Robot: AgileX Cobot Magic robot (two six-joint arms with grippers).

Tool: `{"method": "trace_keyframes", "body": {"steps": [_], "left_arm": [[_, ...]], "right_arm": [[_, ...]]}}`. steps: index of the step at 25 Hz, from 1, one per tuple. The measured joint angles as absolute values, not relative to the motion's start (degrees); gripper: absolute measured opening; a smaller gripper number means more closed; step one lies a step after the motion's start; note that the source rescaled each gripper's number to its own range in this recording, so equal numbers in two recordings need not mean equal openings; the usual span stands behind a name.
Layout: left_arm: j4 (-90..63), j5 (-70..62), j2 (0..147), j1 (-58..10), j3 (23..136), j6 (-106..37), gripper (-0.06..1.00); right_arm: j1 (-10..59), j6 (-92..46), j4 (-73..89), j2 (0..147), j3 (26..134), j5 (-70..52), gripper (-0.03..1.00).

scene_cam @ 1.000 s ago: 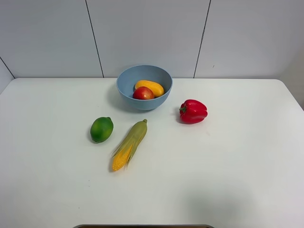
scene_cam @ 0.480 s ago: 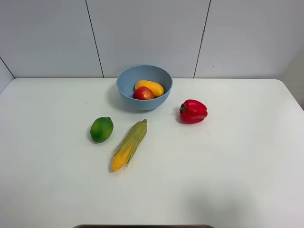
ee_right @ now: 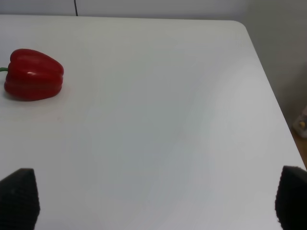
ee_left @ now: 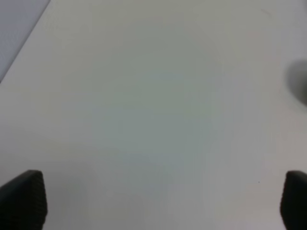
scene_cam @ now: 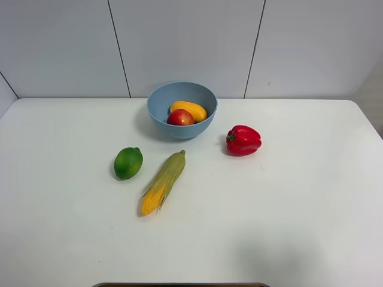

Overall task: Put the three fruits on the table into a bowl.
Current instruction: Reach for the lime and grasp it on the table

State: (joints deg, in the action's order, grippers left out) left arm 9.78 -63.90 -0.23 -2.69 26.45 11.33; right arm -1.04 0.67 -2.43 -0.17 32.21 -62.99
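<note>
Currently, the large plain white tabletop with rounded corners [scene_cam: 299,197] carries six items. The round, deep, light blue smooth bowl [scene_cam: 179,128] stands close to the far edge, slightly left of that edge's midpoint.

Inside the bowl:
- The oblong yellow-orange mango-like fruit [scene_cam: 190,109] lies against the far inner wall.
- The round red apple-like fruit with yellowish blush [scene_cam: 180,118] sits just in front of it, touching it.

On the tabletop:
- The round glossy green lime-like fruit [scene_cam: 128,162] rests outside the bowl, on the near-left side of it, about midway between the far and near edges.
- The corn cob in green husk [scene_cam: 163,181] lies just beside the lime-like fruit, apart from it. Its husk tip points toward the bowl and its bare yellow end toward the near edge.
- The lobed red bell pepper with green stem [scene_cam: 243,140] sits near the bowl, on the side toward the right edge.

The left gripper [ee_left: 158,201] hangs over bare tabletop near the left edge. Its black fingers [ee_left: 24,199] are spread fully apart and grip nothing.

The right gripper [ee_right: 156,196] hangs over the right half of the tabletop, with the far right rounded corner ahead of it. Its fingers [ee_right: 19,196] are likewise spread wide, with nothing between them.
</note>
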Motion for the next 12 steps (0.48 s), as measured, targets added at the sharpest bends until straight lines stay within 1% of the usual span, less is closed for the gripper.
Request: {"method": "trace_keyframes", "body": {"steps": [12], "left_arm": [[9.78, -63.90, -0.23, -2.69, 26.45, 11.33, 1.00]], "right_arm": [[-0.18, 0.67, -2.43, -0.17, 32.21, -62.99, 0.98]]}}
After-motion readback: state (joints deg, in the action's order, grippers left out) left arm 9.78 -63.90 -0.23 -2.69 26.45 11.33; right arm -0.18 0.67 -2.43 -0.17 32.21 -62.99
